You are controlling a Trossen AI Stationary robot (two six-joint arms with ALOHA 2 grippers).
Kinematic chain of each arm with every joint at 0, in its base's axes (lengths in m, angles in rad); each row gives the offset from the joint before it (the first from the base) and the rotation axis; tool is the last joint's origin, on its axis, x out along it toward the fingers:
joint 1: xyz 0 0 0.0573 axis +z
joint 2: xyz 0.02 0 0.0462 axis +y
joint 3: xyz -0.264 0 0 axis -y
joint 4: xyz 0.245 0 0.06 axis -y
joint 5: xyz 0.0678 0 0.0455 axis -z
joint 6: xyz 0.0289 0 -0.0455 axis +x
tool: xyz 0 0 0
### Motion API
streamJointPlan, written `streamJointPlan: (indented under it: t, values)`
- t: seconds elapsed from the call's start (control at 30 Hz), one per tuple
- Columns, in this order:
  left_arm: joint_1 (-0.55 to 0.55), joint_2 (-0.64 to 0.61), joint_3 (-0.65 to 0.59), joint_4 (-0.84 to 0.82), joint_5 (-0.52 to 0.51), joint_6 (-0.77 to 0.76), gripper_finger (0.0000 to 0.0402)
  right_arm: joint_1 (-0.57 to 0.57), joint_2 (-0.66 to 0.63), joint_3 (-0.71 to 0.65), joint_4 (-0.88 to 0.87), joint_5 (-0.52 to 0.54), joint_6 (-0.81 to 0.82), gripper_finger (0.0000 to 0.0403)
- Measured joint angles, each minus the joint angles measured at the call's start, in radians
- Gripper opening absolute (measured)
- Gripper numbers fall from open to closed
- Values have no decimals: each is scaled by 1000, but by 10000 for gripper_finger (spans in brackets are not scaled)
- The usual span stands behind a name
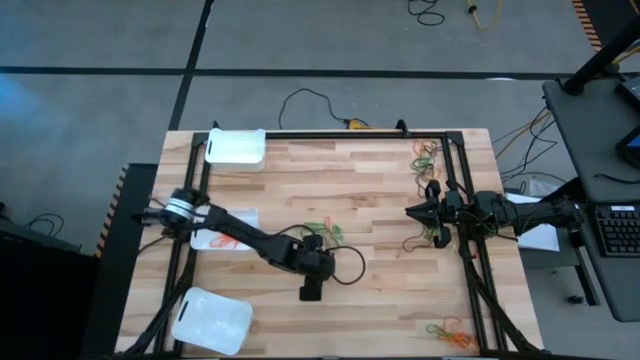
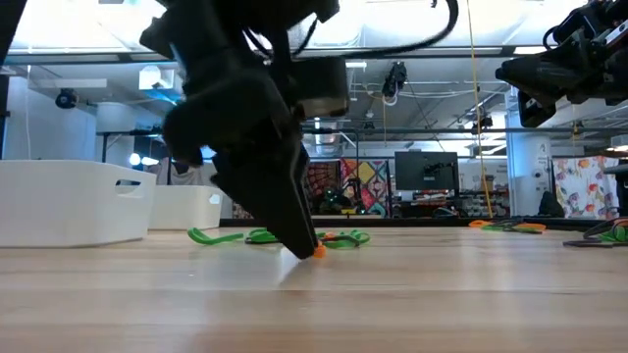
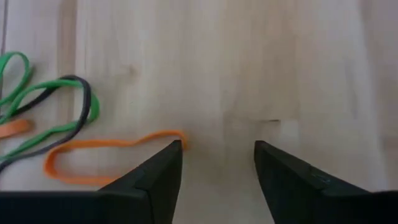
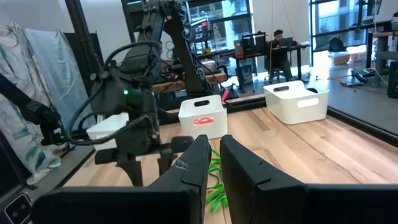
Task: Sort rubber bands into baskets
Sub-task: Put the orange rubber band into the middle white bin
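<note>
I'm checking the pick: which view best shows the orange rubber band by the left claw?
The left wrist view: the thin orange rubber band lies flat, its end touching one finger. The low view shows only an orange bit at the fingertips; in the high view the arm hides it.

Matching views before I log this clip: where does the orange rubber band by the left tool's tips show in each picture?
High view: hidden under the left tool, mid-table.
Low view: an orange bit at the tool's tip, on the wood.
Left wrist view: orange rubber band lying flat, one end touching one finger.
Right wrist view: cannot tell it apart.
Shared landmark: the green rubber bands beside it, also seen in the low view.
</note>
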Motion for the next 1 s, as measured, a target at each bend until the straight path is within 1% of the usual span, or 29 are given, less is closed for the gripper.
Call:
streamJointPlan:
  t: [0.17, 0.37, 0.53, 0.7, 0.87, 0.93, 1.0]
  values:
    - [7, 10, 17, -1, 0, -8, 146, 0, 0, 0, -1, 0, 0, 34]
    - [16, 1, 33, -16, 0, -27, 119, 0, 0, 0, 0, 0, 0, 34]
    - [59, 1, 2, -50, 2, -115, 113, 0, 0, 0, 0, 0, 0, 34]
    - [70, -5, -36, -11, -1, -116, 113, 0, 0, 0, 0, 0, 0, 34]
    - [70, -5, -40, 9, -1, -112, 111, 0, 0, 0, 0, 0, 0, 34]
    - [70, -4, -41, 19, -2, -119, 102, 0, 0, 0, 0, 0, 0, 34]
    - [71, -4, -42, 27, -5, -143, 82, 0, 0, 0, 0, 0, 0, 34]
